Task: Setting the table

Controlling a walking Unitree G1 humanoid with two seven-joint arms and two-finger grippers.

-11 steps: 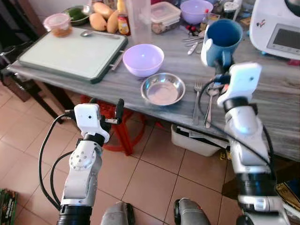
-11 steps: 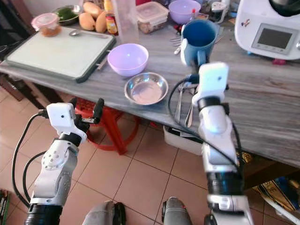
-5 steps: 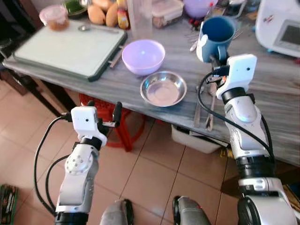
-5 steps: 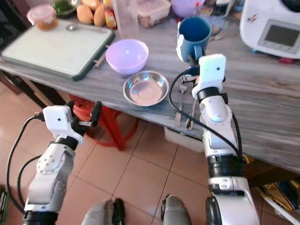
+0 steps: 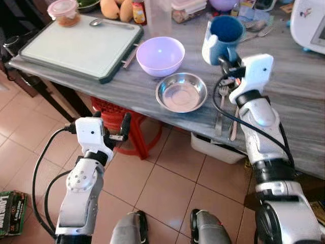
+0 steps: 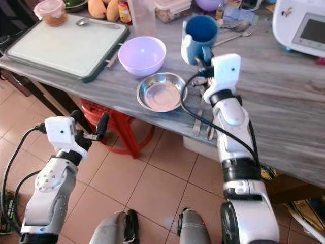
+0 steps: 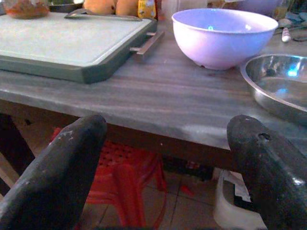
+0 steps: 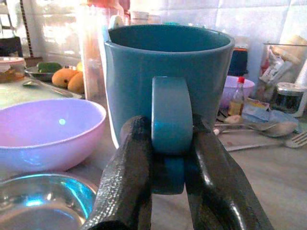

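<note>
The blue mug point(image 8: 168, 91) stands upright over the grey surface point(image 5: 315, 117), its handle pinched between the two black fingers point(image 8: 127, 191) of the right claw point(image 8: 165, 167), which is closed tight on it; I cannot tell whether the mug's base touches the surface. The right arm reaches up and forward from the robot's side, forearm rising over the surface's near edge, the white wrist housing just behind the mug.

Just to the claw's left and a little nearer the robot lies the steel dish point(image 5: 181, 92), and beyond that dish sits the lilac bowl point(image 5: 160, 53), both close to the mug. Right beneath the wrist a fork point(image 5: 220, 109) and a spoon point(image 5: 234, 127) lie side by side, pointing toward the near edge. Far to the claw's left is the pale cutting board point(image 5: 76, 46) with a spoon point(image 5: 109, 23) on its far side and a lidded tub point(image 5: 64, 11) at its corner.

The left claw point(image 7: 168, 167) is held just short of the surface's near edge, a little above its height, fingers spread wide with nothing between them, facing the edge. A red stool point(image 5: 134, 134) stands under the surface ahead of it.
</note>
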